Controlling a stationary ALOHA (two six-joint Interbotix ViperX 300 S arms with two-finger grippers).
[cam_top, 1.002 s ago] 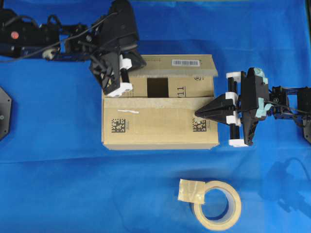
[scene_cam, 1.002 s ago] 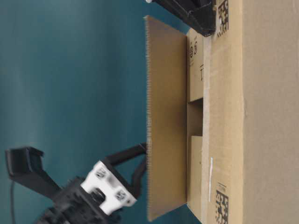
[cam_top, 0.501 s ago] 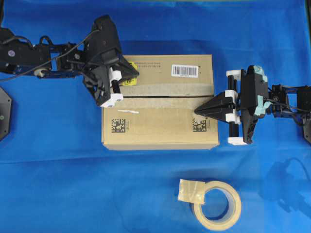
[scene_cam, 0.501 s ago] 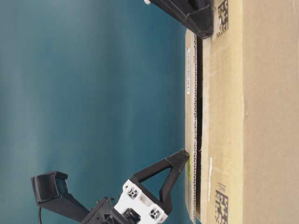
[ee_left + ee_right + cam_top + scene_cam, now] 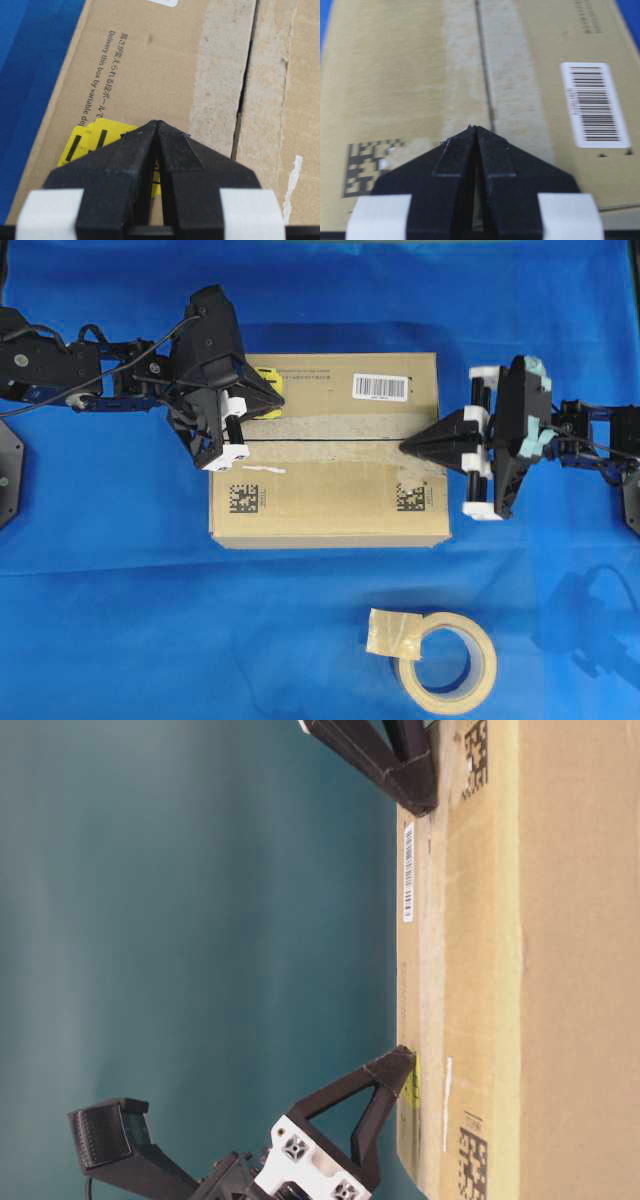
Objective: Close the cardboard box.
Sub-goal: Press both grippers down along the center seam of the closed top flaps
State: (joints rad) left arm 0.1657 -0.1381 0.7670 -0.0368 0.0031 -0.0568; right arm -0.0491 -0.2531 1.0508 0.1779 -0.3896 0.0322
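The cardboard box (image 5: 330,490) lies in the middle of the blue table with both long top flaps down flat and meeting at a dark seam (image 5: 330,440). It carries a barcode label (image 5: 380,387), data-matrix codes and a yellow sticker (image 5: 266,377). My left gripper (image 5: 281,395) is shut and empty, its tip pressed on the far flap over the yellow sticker (image 5: 95,135). My right gripper (image 5: 403,447) is slightly open and empty, its tip on the box top at the seam's right end (image 5: 485,95). The box also shows in the table-level view (image 5: 500,960).
A roll of beige tape (image 5: 447,660) with a loose end lies on the blue cloth at the front right. Blue cloth (image 5: 120,620) surrounds the box. Both arms reach in from the left and right sides.
The far flap went from standing up to lying flat, closing the opening. My left gripper followed it down and forward. My right gripper shifted slightly back, toward the seam.
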